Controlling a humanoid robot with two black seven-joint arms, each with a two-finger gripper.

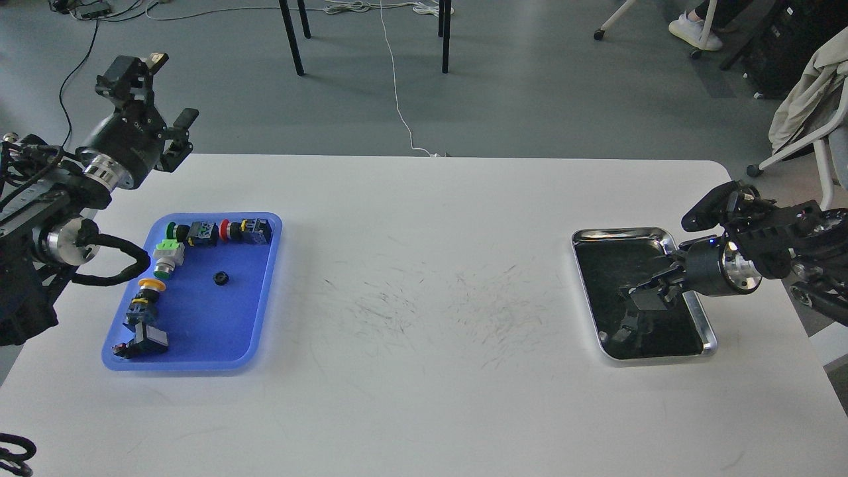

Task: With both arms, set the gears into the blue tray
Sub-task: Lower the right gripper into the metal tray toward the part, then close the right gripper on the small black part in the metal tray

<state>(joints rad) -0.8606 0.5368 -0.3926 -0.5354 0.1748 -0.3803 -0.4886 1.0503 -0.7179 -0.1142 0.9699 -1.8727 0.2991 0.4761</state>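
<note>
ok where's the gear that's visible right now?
In the head view, one gear lies inside the blue tray on the table's left side, on bare tray floor right of the green-capped push-button switch, touching nothing.

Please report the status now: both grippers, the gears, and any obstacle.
Left gripper raised above table's far-left corner, open, empty. Right gripper low inside silver tray, state unclear. One gear in blue tray; second not visible. No obstacle between trays.

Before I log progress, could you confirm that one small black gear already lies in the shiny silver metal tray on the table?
Not quite: the head view shows the small black gear lying in the shallow blue plastic tray, not the shiny silver metal tray, where the right gripper reaches.
</note>
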